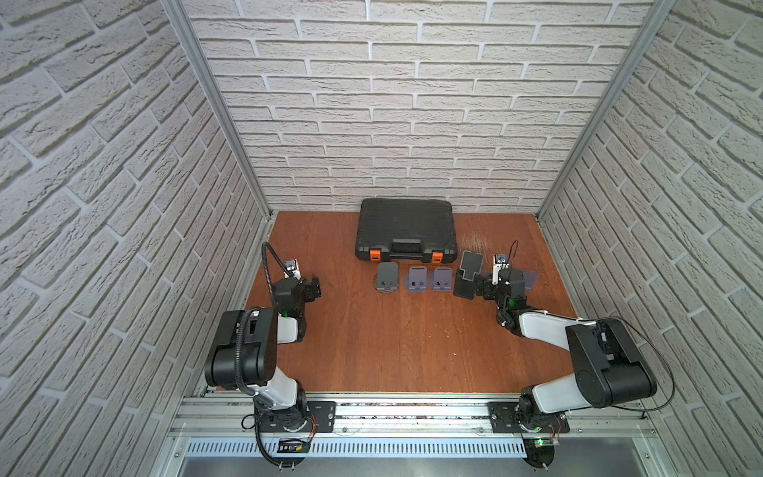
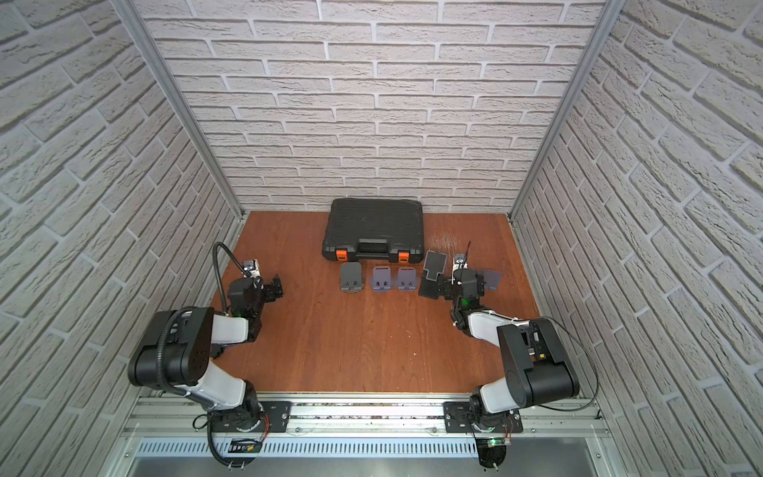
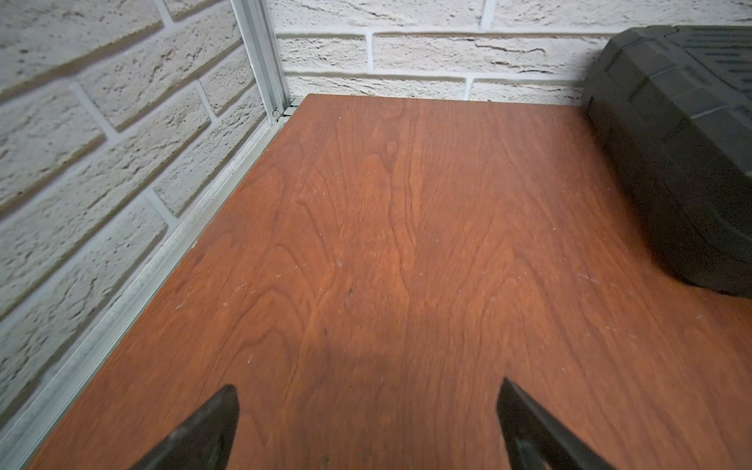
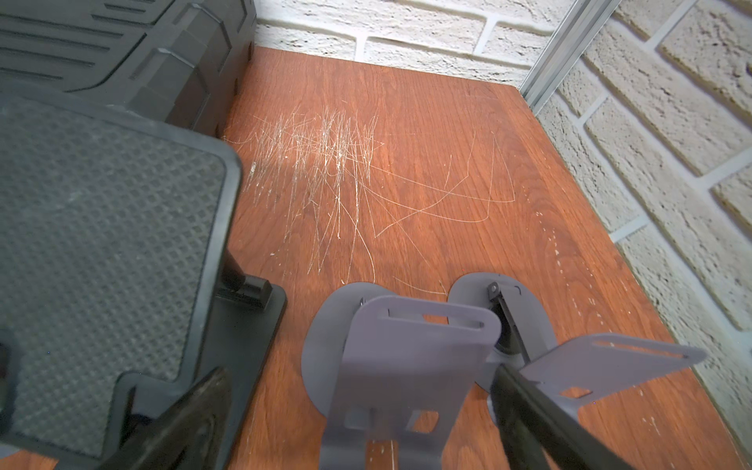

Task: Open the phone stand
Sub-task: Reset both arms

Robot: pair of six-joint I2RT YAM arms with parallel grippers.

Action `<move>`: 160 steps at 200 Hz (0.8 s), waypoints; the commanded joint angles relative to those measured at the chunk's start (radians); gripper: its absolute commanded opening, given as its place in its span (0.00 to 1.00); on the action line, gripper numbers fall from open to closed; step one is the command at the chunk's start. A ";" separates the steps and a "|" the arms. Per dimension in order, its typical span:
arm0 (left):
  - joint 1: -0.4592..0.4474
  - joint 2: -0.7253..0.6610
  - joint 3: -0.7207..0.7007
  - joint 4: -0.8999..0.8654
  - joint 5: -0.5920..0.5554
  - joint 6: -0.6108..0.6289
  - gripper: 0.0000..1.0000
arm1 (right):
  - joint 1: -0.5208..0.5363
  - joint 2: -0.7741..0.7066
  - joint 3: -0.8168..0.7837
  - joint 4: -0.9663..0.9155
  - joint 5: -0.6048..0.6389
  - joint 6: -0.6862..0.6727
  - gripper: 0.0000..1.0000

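Mounting rail [image 1: 413,413]: nearest me, at 6 o'clock of the wooden table [image 1: 392,342]; both arms are bolted to it, so each can reach in over its own half
Left gripper [image 3: 368,386]: at 9 o'clock, jaws spread wide over bare wood with nothing between them; I'd say it sits clear of the other arm's work
Right gripper [image 4: 358,374]: at 2 o'clock, jaws fully apart, straddling the purple phone stand [image 4: 415,350] without pinching it
That stand: round base flat on the table, plate tilted up between the jaws; it looks lined up for a grab on the plate's edges
Neighbours: black phone stand [image 4: 110,244] just beside at its 9 o'clock, second purple stand [image 4: 610,362] at its 3 o'clock, so room is tight
Tool case [image 1: 406,231]: latched, at 12 o'clock against the wall, out of the way
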 commanded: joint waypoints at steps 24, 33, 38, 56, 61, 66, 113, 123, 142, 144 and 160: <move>-0.005 0.004 0.012 0.037 0.000 0.013 0.98 | -0.001 -0.001 0.017 0.045 -0.010 -0.005 1.00; -0.005 0.004 0.012 0.038 0.000 0.012 0.98 | -0.002 -0.002 0.017 0.045 -0.011 -0.005 1.00; -0.005 0.003 0.012 0.039 0.000 0.013 0.98 | -0.002 -0.001 0.017 0.045 -0.010 -0.005 1.00; -0.004 0.004 0.012 0.038 0.001 0.012 0.98 | -0.001 -0.001 0.017 0.045 -0.013 -0.004 1.00; -0.005 0.004 0.012 0.038 0.001 0.012 0.98 | -0.003 -0.003 0.017 0.045 -0.013 -0.004 1.00; -0.005 0.004 0.012 0.038 0.000 0.013 0.98 | -0.003 -0.003 0.016 0.045 -0.014 -0.004 1.00; -0.005 0.004 0.013 0.038 0.001 0.013 0.98 | -0.002 -0.003 0.020 0.037 -0.011 -0.004 1.00; -0.004 0.004 0.013 0.038 0.001 0.013 0.98 | -0.002 -0.004 0.019 0.039 -0.011 -0.004 1.00; -0.005 0.005 0.015 0.037 0.001 0.013 0.98 | -0.002 -0.006 0.019 0.039 -0.011 -0.005 1.00; -0.004 0.005 0.015 0.037 0.000 0.013 0.98 | -0.001 -0.006 0.019 0.039 -0.012 -0.005 1.00; -0.005 0.005 0.015 0.037 0.001 0.013 0.98 | -0.001 -0.006 0.018 0.039 -0.011 -0.005 1.00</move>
